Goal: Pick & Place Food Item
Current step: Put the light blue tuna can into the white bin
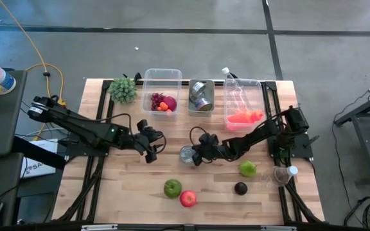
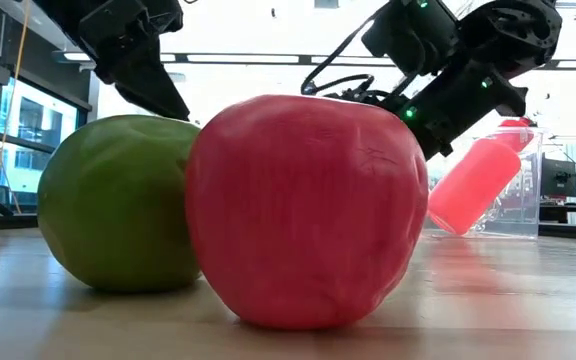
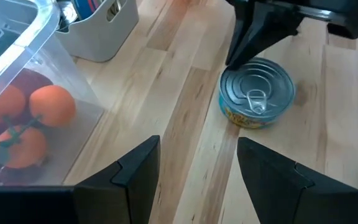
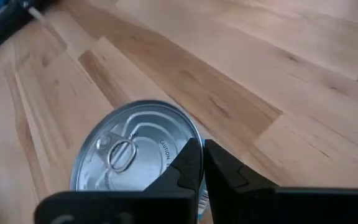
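High view showed the right gripper [image 1: 196, 156] low over the tin can [image 1: 187, 154] in the middle of the table. Its fingers [image 4: 191, 165] were pressed together over the can's edge at about 3 o'clock, holding nothing, maybe a missed grab. At the can's 9 o'clock, the left gripper [image 1: 154, 149] waited with fingers spread, likely keeping clear.
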Tool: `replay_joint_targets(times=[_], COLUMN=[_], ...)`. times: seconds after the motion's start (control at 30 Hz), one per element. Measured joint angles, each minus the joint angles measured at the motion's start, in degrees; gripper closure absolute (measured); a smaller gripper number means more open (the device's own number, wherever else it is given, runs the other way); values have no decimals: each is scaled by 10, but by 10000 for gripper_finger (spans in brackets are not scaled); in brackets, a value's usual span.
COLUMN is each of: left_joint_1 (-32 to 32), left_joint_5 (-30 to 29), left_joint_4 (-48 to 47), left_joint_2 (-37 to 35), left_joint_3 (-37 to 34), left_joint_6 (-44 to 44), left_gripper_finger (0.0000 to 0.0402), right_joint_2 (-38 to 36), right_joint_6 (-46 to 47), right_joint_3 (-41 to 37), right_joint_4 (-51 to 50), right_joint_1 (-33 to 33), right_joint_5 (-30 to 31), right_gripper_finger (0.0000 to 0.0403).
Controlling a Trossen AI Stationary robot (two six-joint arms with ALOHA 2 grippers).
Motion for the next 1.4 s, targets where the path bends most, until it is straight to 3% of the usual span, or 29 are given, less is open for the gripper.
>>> replay_joint_targets(times=[0.33,0.6,0.67,0.73,0.87,1.13,1.4], left_joint_1=[-10,-10,-10,-10,-13,-13,-13], left_joint_5=[-1,-1,1,1,4,4,4], left_joint_4=[7,12,12,13,14,19,28], left_joint_2=[0,0,0,0,0,0,0], left_joint_3=[0,0,0,0,0,0,0], left_joint_6=[0,0,0,0,0,0,0], left_gripper_finger=[197,197,197,197,197,197,197], right_joint_2=[74,74,75,78,77,67,-39], right_joint_6=[39,66,75,85,90,23,-121], right_joint_3=[5,5,5,6,5,0,3], right_joint_4=[95,76,2,-12,-16,8,0], right_joint_1=[2,3,6,12,17,17,22], right_joint_5=[18,44,39,69,65,62,41], right_gripper_finger=[400,400,401,401,401,401,401])
